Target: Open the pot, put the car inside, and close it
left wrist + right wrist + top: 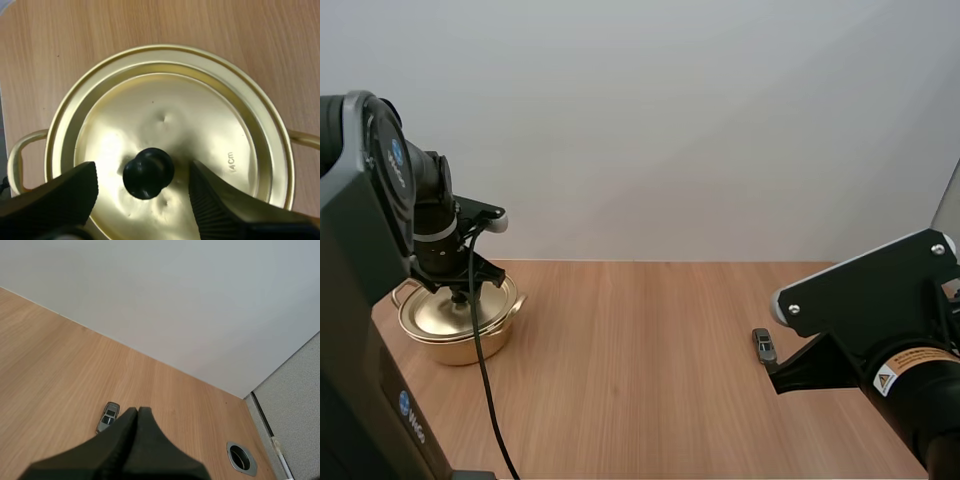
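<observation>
A golden pot (455,322) with its lid (165,150) on stands at the table's left. My left gripper (142,182) hangs right over the lid, open, its fingers (65,195) on either side of the black knob (148,172) without touching it. In the high view that gripper (460,290) is just above the pot. A small grey toy car (764,345) lies on the table at the right. My right gripper (137,412) is shut on nothing, its tip well above the table.
The wooden table (650,380) has open room between pot and car. A round metal cable hole (241,458) sits in the tabletop near the right back corner, by a grey partition (295,415).
</observation>
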